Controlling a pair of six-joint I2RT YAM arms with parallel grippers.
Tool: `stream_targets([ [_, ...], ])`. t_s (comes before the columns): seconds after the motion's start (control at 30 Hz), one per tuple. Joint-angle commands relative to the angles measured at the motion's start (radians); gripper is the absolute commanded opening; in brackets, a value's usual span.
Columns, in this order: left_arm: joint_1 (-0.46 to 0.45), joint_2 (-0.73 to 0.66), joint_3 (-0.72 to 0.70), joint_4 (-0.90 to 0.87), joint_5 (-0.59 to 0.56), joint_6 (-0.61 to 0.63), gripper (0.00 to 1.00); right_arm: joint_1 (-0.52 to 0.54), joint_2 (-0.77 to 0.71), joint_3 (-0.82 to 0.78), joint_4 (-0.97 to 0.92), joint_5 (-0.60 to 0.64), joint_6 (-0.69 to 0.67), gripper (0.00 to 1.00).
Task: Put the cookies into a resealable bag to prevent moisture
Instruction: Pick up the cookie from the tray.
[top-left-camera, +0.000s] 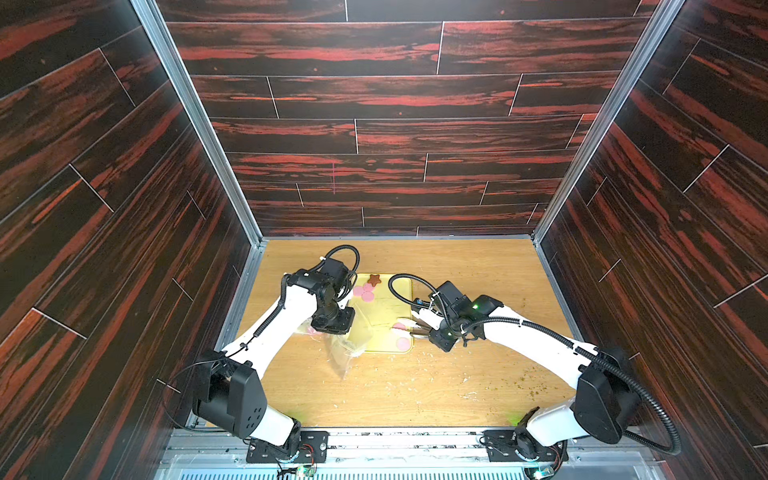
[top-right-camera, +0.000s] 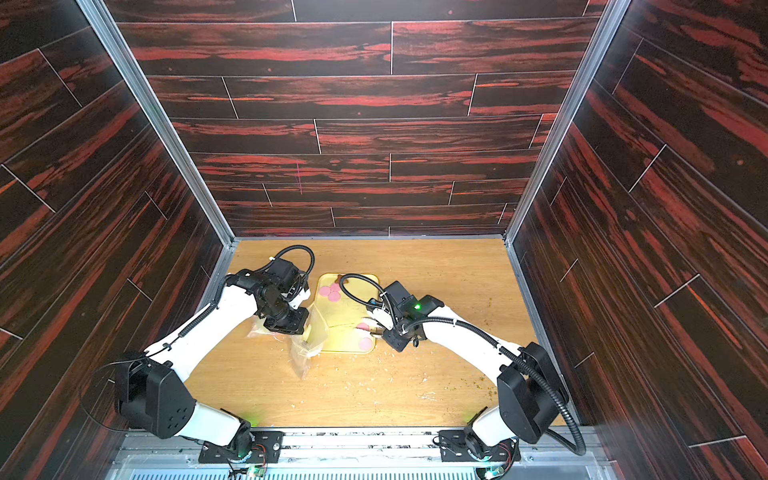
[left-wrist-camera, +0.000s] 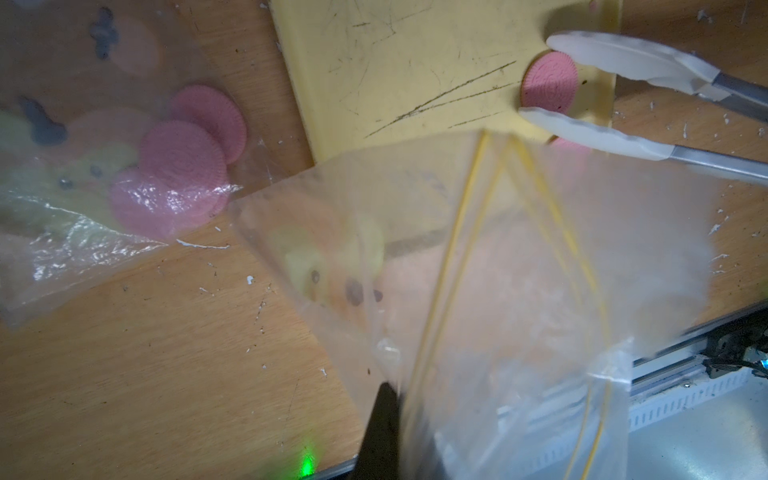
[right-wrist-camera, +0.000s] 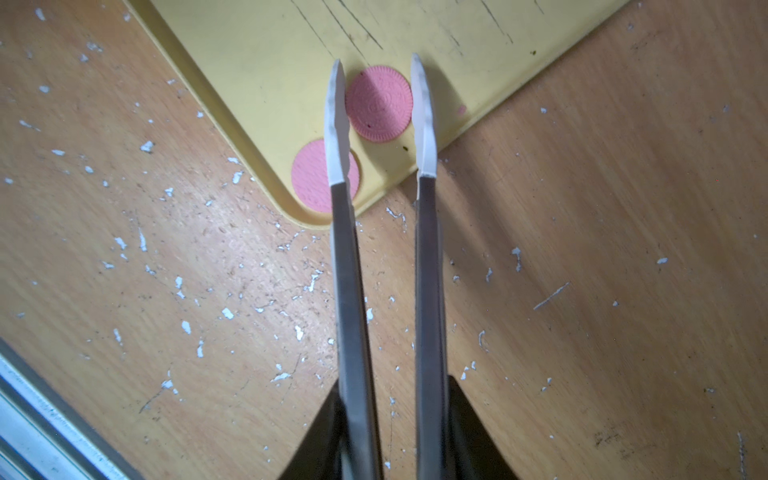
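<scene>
Cookies, one pink disc (right-wrist-camera: 378, 104) singled out: it lies flat, patterned face up, on the yellow tray (right-wrist-camera: 257, 54), near the tray's 4 o'clock corner in both top views. Being round, it has no long axis and points no way; only the approach line matters. The white tips of the tongs (right-wrist-camera: 349, 270) flank it on two sides, at or just off its rim; whether they press it cannot be told. The tongs' long axis runs 3 to 9 o'clock, so the disc sits at 9 o'clock of the right gripper (right-wrist-camera: 397, 432), the nearer one, clenched on the tongs' metal arms. A second disc (right-wrist-camera: 309, 174) lies just beside, at 6 o'clock. More discs (top-left-camera: 365, 292) and a brown star (top-left-camera: 375, 279) rest toward 11 o'clock. Farther toward 9 o'clock the left gripper (top-left-camera: 334, 328) pinches the resealable bag (left-wrist-camera: 519, 270) at the tray's 8 o'clock edge. Another clear bag (left-wrist-camera: 50, 232) already holds pink discs.
</scene>
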Motion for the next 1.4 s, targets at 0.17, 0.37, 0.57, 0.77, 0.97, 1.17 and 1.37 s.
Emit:
stream_targets([
  [0.17,0.005,-0.013,-0.004,-0.025,0.009,0.022,0.0,0.006,-0.04,-0.005,-0.013,0.024,0.0,0.37],
  [0.37,0.005,-0.015,-0.006,-0.027,0.006,0.024,0.0,0.006,-0.023,-0.011,-0.023,0.013,0.001,0.38],
  [0.57,0.005,-0.017,-0.004,-0.029,0.009,0.024,0.0,0.006,-0.023,0.002,-0.031,0.004,0.0,0.3],
  [0.77,0.005,-0.017,0.009,-0.033,-0.009,0.024,0.0,0.004,-0.06,0.009,-0.007,0.001,0.002,0.28],
  [0.97,0.005,-0.008,0.023,-0.039,-0.013,0.024,0.0,0.005,-0.126,0.0,0.051,-0.007,0.011,0.28],
  [1.17,0.005,-0.002,0.033,-0.04,-0.014,0.024,0.0,-0.004,-0.24,-0.022,0.136,-0.114,0.024,0.28],
  [1.37,0.005,0.002,0.042,-0.047,-0.017,0.025,0.0,-0.01,-0.312,-0.036,0.205,-0.317,0.044,0.28],
])
